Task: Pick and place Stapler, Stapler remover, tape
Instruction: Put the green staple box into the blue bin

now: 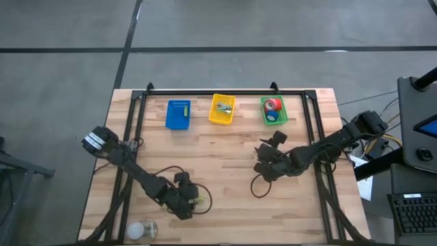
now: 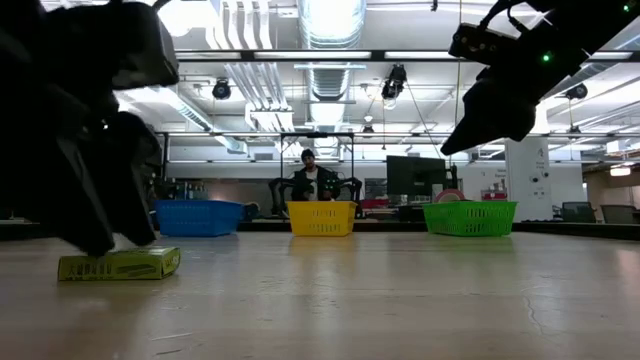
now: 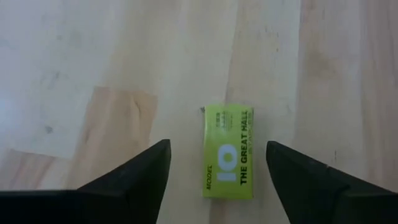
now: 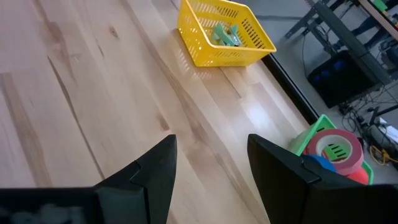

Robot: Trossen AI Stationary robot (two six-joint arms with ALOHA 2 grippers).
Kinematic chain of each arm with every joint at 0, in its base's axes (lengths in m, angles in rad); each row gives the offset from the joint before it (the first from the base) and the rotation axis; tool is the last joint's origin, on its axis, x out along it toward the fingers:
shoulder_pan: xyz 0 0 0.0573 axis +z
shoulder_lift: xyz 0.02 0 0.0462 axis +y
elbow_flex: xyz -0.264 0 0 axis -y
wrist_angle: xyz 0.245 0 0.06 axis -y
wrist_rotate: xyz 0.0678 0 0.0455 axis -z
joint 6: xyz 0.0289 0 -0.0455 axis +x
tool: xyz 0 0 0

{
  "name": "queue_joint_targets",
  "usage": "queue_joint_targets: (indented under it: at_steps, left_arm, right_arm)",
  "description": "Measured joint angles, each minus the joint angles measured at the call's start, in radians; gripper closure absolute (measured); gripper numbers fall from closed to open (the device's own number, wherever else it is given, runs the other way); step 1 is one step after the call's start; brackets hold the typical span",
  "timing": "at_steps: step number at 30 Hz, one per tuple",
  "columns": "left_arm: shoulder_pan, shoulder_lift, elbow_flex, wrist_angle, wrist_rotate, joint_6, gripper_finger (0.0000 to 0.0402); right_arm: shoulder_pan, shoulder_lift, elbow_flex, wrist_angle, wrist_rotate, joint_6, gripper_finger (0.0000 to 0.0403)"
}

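The left gripper [image 3: 217, 171] hangs open over the yellow staple box [image 3: 228, 151]. The box's long axis runs twelve-to-six between the fingers. The right gripper [image 4: 211, 165] waits open, well apart.

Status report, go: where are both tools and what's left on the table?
Left tool open, straddling yellow-green staple box. Right tool open, empty, above bare wood. Tape in green basket. Nothing blocking the box.

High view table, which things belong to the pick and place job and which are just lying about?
Job: yellow-green box under the open left gripper; tape in the green basket; greenish items in the yellow basket; blue basket.
Lying about: pale round object at the table's near left corner. Right gripper waits open at mid-table.
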Motion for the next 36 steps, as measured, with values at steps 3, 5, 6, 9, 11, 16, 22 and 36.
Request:
queue_joint_targets:
  at_steps: [3,5,6,9,11,16,22,36]
  left_arm:
    - [0.000,0.021,0.002,0.013,0.007,-0.001,0.0133]
    - [0.000,0.030,0.000,0.012,0.008,-0.004,0.0136]
    - [0.000,0.036,0.000,0.013,0.004,-0.004,0.0138]
    - [0.000,0.052,0.000,0.013,-0.010,-0.005,0.0148]
    - [0.003,0.063,0.002,0.015,-0.011,0.003,0.0161]
    - [0.009,0.069,0.003,0.016,-0.034,0.024,0.0214]
    - [0.042,0.063,0.000,0.002,-0.080,0.095,0.0288]
    - [0.177,-0.092,-0.003,-0.398,-0.231,0.155,0.0254]
  right_arm:
    - [0.000,0.000,0.000,0.002,0.000,-0.002,0.0211]
    - [0.000,0.000,0.000,0.005,0.001,-0.004,0.0211]
    - [-0.001,0.000,0.000,0.005,0.001,-0.004,0.0211]
    - [-0.001,0.000,0.000,0.009,0.001,-0.004,0.0211]
    - [-0.001,0.000,0.000,0.009,0.001,-0.005,0.0211]
    - [0.000,0.000,0.000,0.009,0.001,-0.005,0.0211]
    - [0.000,0.000,0.000,0.020,0.002,-0.006,0.0211]
    - [0.000,0.000,-0.001,0.027,0.001,-0.008,0.0211]
